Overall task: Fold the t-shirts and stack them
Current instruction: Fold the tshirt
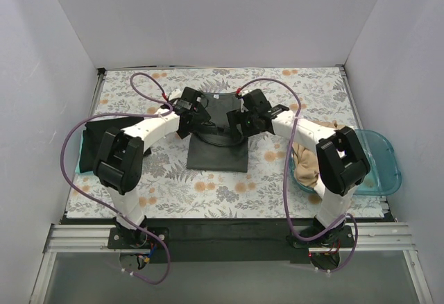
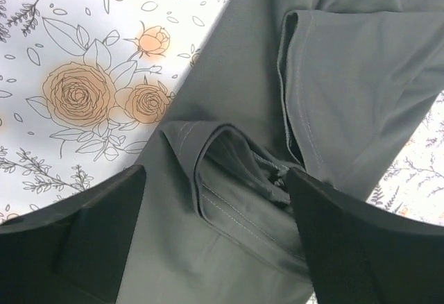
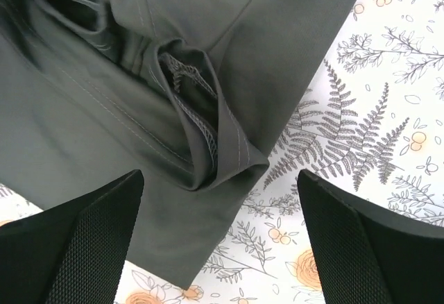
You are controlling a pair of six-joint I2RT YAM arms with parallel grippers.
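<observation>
A dark grey t-shirt (image 1: pixel 218 153) lies partly folded in the middle of the table, with its collar at the far end. Both grippers hover over its far part. My left gripper (image 1: pixel 189 121) is open above a bunched, stitched fold of the grey t-shirt (image 2: pixel 229 200), which lies loose between the fingers (image 2: pixel 83 241). My right gripper (image 1: pixel 244 121) is open too, above a curled hem corner of the same t-shirt (image 3: pixel 208 144), with nothing gripped. At the table's left edge lies a black t-shirt (image 1: pixel 104 137). A tan t-shirt (image 1: pixel 305 162) sits crumpled in the tub on the right.
The translucent teal tub (image 1: pixel 380 165) stands at the right edge, partly off the floral table covering (image 1: pixel 208 186). White walls close in the back and both sides. Purple cables loop over both arms.
</observation>
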